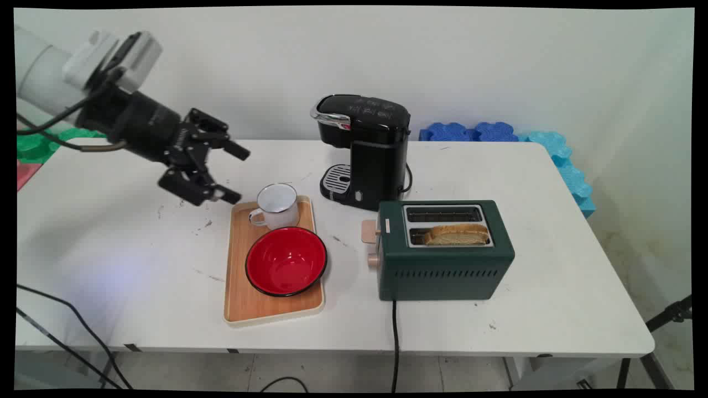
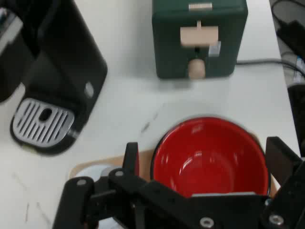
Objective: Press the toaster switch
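1. The bench (image 1: pixel 498 166) is white and carries everything; the appliances sit toward its back and right, which leaves the far left bare, where the arm comes in.
2. The toaster (image 1: pixel 445 251) stands at about 3 o'clock from the tray, its lever end facing the tray. A slice of bread (image 1: pixel 457 234) sits in the near slot, the far slot is empty, and a black cord runs off the near edge.
3. The coffee maker (image 1: pixel 365 150) stands at roughly 1 o'clock from the tray, drip grate facing left toward the mug.
4. The tray (image 1: pixel 239 276) is wooden and groups the two vessels together: the red bowl (image 1: pixel 286 261) at its middle, the white mug (image 1: pixel 276 206) at its 12 o'clock end, the two just beside each other.
5. The gripper (image 1: pixel 235 172) hangs above the bench at about 10 o'clock from the tray, nearest the mug; its fingers are spread wide and hold nothing.
6. The main view shows the bread and the gripper's height off the bench. The hand view shows what the gripper (image 2: pixel 205 157) points at: the bowl (image 2: pixel 209 157) lies between the fingers (image 2: pixel 281 157), and the toaster's (image 2: pixel 200 43) lever and knob face it squarely.
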